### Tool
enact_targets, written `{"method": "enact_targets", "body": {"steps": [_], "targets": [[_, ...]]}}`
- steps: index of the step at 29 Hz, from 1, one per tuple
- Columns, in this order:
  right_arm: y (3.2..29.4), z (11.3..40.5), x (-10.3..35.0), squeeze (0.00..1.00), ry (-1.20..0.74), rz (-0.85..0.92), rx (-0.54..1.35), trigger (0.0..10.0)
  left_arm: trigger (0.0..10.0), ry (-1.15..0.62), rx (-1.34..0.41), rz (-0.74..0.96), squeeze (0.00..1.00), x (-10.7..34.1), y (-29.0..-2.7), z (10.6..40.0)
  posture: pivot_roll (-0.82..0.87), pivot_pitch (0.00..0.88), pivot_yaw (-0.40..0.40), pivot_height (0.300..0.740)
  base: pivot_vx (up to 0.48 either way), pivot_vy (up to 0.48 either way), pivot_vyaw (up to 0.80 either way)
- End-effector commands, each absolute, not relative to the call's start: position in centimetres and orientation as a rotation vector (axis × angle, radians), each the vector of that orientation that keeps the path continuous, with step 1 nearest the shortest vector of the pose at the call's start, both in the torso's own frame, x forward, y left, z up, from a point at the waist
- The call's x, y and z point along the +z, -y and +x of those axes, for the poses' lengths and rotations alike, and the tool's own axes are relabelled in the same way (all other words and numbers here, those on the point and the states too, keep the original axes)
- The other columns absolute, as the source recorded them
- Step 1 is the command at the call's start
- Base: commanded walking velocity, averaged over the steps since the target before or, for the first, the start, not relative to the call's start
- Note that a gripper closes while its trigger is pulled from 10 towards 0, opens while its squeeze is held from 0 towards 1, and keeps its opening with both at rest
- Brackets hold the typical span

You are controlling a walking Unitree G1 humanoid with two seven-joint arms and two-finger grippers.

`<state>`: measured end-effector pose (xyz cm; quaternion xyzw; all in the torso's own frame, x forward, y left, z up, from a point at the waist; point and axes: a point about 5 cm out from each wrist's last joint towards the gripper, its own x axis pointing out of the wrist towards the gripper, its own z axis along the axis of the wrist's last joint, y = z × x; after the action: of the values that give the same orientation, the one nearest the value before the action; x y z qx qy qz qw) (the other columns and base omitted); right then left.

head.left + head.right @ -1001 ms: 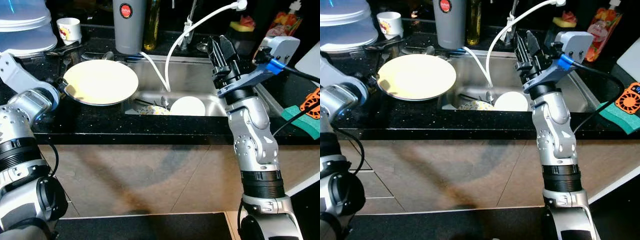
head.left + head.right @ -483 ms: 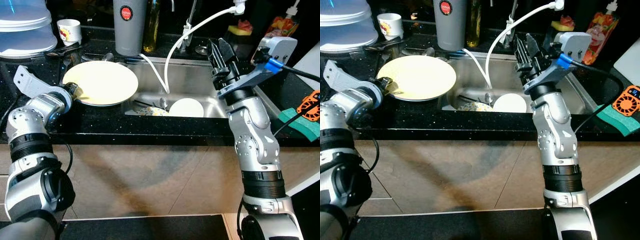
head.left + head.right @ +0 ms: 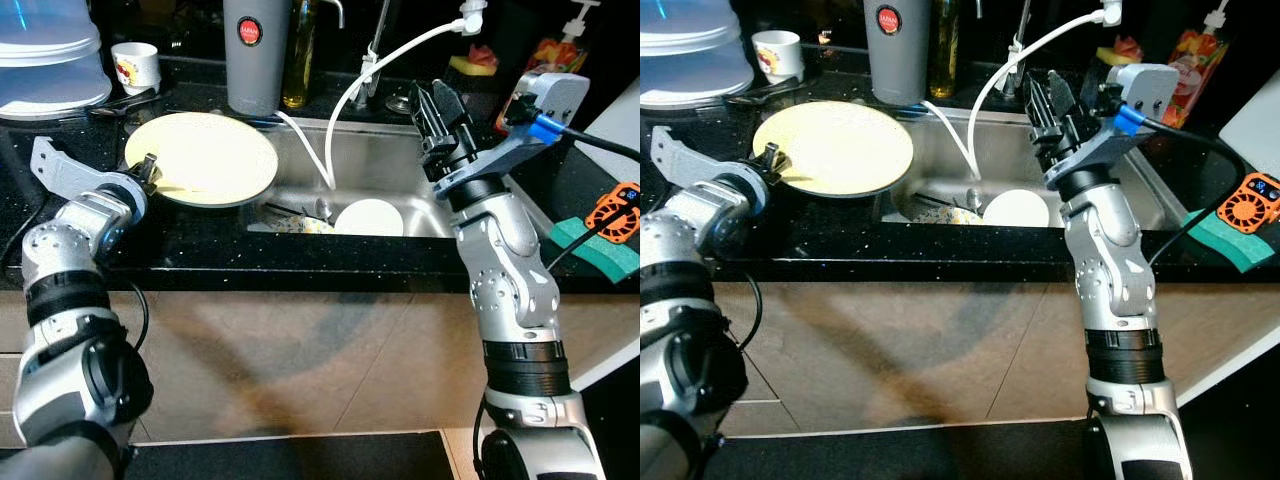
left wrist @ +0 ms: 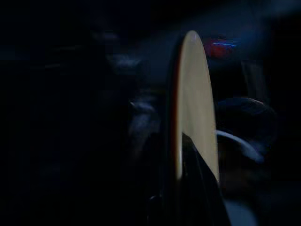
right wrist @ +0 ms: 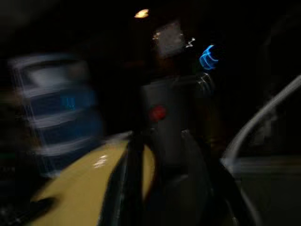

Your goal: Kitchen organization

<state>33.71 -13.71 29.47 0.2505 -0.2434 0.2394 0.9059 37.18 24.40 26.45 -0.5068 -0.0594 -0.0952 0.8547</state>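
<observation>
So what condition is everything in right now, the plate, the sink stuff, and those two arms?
Yellow plate: held above the counter by the sink, rim pinched.
Left gripper: jaws shut on the plate's edge.
Right gripper: raised over the sink, holding nothing.
White bowl: lying in the sink.
White cup: upright on the counter.

At your twelve o'clock, a white hose (image 3: pixel 400 52) arcs over the sink. Off at three o'clock, an orange fan (image 3: pixel 1247 198) sits beside a green sponge (image 3: pixel 1218 232).
</observation>
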Motion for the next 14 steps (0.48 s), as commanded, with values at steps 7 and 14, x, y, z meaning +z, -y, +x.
{"method": "enact_targets", "body": {"steps": [7,14], "targets": [[10.5,33.9,27.0,0.0,0.193,0.836,0.8,10.0,10.0,0.316,-0.571,-0.832,0.0,29.5,-23.1,33.8,0.13,0.0,-0.101,0.74,0.0,0.0,0.0],[8.6,33.4,26.7,0.0,0.112,0.942,0.911,10.0,10.0,0.348,-0.592,-0.733,0.0,30.1,-24.2,32.0,0.14,0.0,-0.111,0.74,0.0,0.0,0.0]]}}
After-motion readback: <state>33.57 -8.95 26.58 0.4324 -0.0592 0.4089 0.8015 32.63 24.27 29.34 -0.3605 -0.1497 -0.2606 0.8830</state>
